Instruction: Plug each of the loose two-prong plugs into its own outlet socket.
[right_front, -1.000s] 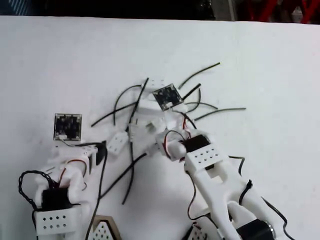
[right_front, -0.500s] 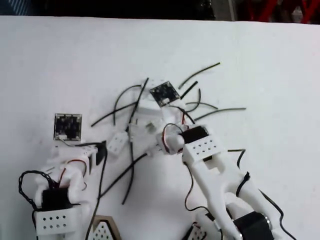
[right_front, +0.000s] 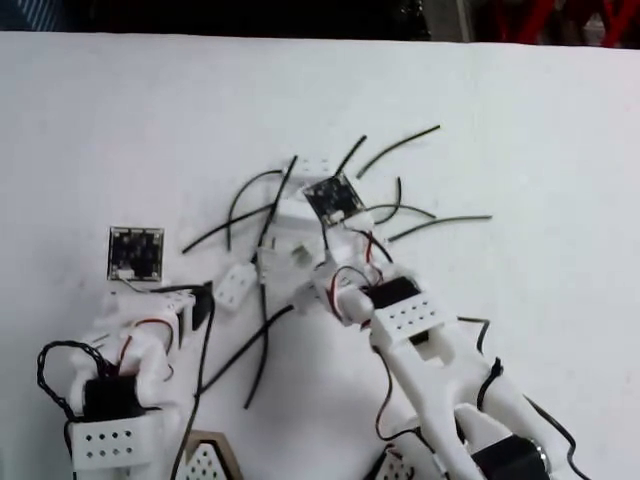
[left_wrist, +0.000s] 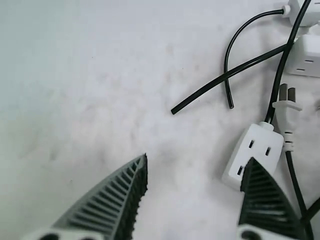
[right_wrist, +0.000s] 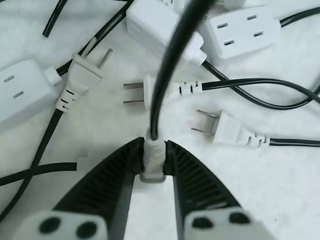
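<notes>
Progress looked slim from my seat: I could find no plug seated in any socket. My right claw was clamped on the white body of one two-prong plug, and its black cord rose away from the claw over the tangle. That plug's prongs were hidden from me, so I could not tell which way they faced.

Beneath it on the bench lay three loose plugs, all with bare prongs. The first plug lay just beside a socket block. The second plug was just past the claw tips, and the third plug lay apart from both. A second socket block and a third socket block sat at the far side of the pile, their slots unfilled as far as I could see.

My left claw hung wide open and empty above bare bench. One of its fingers was just beside a white extension socket, and another bare-pronged plug lay near that socket's far end.

I judged the job barely begun. One plug was in hand but not mated, and every other pairing was left to do. The crossed cords looked likely to drag neighbouring plugs about.
</notes>
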